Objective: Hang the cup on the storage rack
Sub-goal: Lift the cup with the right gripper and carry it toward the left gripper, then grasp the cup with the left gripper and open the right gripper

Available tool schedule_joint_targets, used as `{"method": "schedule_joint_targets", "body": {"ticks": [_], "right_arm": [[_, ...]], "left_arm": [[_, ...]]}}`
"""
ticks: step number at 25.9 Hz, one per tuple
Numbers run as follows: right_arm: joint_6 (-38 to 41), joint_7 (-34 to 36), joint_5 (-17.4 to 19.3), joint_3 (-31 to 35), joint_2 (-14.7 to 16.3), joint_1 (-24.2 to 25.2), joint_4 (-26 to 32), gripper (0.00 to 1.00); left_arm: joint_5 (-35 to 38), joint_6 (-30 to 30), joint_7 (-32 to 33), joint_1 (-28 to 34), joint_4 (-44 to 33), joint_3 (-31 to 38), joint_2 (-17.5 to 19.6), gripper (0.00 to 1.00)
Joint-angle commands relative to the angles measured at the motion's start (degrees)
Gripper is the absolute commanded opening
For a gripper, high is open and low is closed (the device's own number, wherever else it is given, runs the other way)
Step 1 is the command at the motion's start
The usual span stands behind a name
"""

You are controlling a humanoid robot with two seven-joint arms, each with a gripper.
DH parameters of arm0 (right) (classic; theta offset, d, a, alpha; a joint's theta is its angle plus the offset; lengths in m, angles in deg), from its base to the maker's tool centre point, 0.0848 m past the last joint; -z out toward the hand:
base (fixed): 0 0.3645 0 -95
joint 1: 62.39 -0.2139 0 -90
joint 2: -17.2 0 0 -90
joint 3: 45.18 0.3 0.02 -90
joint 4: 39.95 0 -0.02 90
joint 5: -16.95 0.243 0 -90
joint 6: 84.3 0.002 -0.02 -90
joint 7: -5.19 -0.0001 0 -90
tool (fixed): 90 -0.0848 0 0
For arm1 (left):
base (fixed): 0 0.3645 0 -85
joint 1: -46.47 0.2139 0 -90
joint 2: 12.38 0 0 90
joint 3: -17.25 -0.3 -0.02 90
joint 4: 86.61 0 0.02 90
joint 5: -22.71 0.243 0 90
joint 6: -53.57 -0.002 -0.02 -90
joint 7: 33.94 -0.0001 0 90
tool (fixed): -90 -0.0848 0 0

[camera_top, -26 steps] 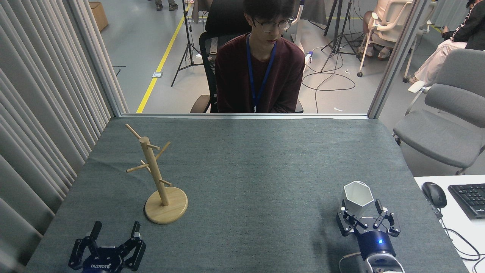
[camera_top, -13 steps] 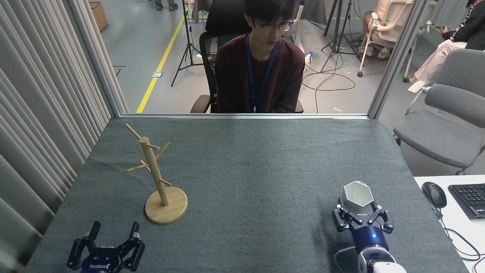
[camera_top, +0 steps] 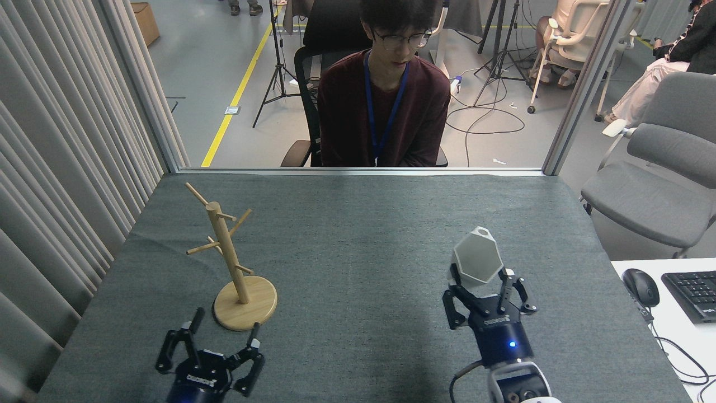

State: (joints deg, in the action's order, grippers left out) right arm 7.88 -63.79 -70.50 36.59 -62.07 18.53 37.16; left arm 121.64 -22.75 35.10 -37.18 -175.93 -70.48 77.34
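The white faceted cup [camera_top: 476, 262] is lifted off the table at the right, tilted with its mouth facing me and its rim tab at the top. My right gripper [camera_top: 480, 286] is shut on the cup's lower part. The wooden storage rack [camera_top: 229, 254] stands upright on its round disc base at the left, its pegs bare. Just in front of that base, my left gripper [camera_top: 224, 330] is open with nothing between its fingers.
A grey cloth covers the table [camera_top: 358, 235]. A person [camera_top: 383, 89] sits behind its far edge. Curtains [camera_top: 61, 168] run along the left. A white desk with a mouse [camera_top: 640, 286] and keyboard [camera_top: 692, 294] adjoins at the right, beside a grey chair [camera_top: 660, 184].
My right gripper closed on the cup, lifted it and carried it up and to the left, tilting it. My left gripper moved right and forward toward the rack's base.
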Motion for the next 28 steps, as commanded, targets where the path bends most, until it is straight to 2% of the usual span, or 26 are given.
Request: {"method": "schedule_joint_targets", "body": {"ticks": [1, 3, 6, 11, 20, 28], "right_arm": [[-0.16, 0.07, -2.46, -6.36, -1.42, 2.93, 8.85, 0.52], [-0.16, 0.16, -3.69, -9.00, -2.03, 4.95, 11.13, 0.52], [-0.16, 0.33, -6.59, -12.51, -4.67, 6.80, 12.54, 0.53], [-0.33, 0.51, -11.16, -16.12, -8.01, 10.22, 13.24, 0.53], [-0.60, 1.12, -13.62, -18.93, -10.30, 12.77, 12.54, 0.53], [-0.69, 2.18, -14.59, -20.33, -10.56, 14.36, 11.84, 0.53]], "left_arm": [[4.78, -0.67, -0.30, 0.33, 0.72, -7.72, -0.87, 1.00], [6.89, -2.26, -0.22, 0.33, 1.86, -11.59, -1.05, 1.00], [8.92, -3.93, -0.13, 0.33, 2.92, -16.16, -1.84, 1.00], [9.00, -4.10, -0.04, -0.11, 4.32, -17.92, -2.80, 1.00], [8.48, -4.28, 0.14, -0.90, 3.80, -17.66, -3.07, 1.00], [7.95, -4.19, 0.14, -1.43, 2.66, -17.22, -3.77, 1.00]]}}
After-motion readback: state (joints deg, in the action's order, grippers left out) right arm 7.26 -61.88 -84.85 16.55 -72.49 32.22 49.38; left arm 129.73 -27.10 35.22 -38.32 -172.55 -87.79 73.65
